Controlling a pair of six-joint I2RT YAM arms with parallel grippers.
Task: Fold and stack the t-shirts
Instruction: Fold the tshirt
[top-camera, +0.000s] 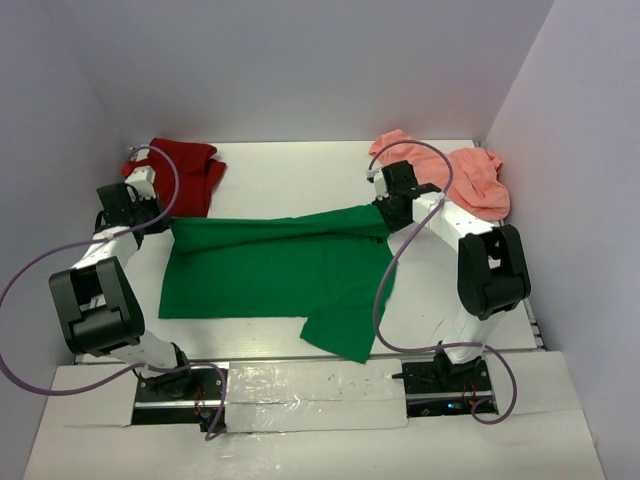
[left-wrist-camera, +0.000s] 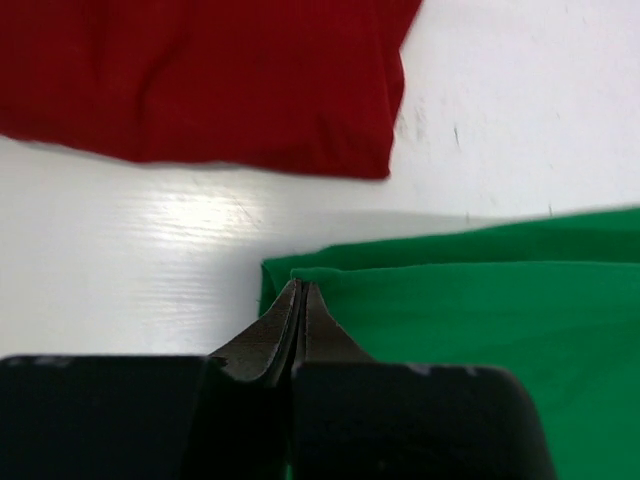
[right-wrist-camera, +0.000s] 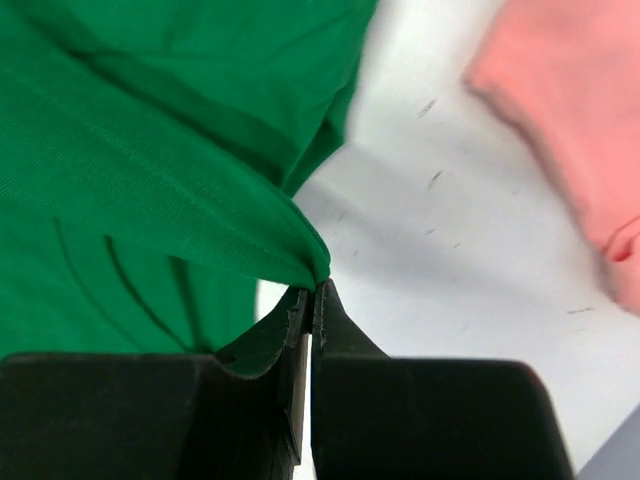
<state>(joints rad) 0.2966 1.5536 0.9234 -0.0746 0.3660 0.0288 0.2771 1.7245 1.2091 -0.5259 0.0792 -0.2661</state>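
Fabric of the dark red t-shirt (top-camera: 188, 172) lay bunched and unfolded at the far left of the table (top-camera: 300, 165), apart from both grippers and evidently parked there until its turn. Just nearer than it, the left gripper (left-wrist-camera: 300, 300) sat low over the surface with its jaws fully closed. The left wrist view showed the far-left corner of the green t-shirt (top-camera: 260, 275) pinched at the finger tips. The green garment lay spread over the middle of the table. Its far edge was doubled over and drawn into a nearly straight line between the two arms, and a loose part trailed toward the near edge on the right side. At the right end of that line, the right gripper (right-wrist-camera: 314, 295) was likewise clamped shut on a small ridge of green fabric, which it held at its very tips and apparently raised a little off the surface. A two-point hold of this kind appeared intended to tension the edge so that the fold could be carried over squarely. Beyond the right gripper, the salmon pink t-shirt (top-camera: 478, 182) lay crumpled at the far right corner, close to that arm but not gripped.
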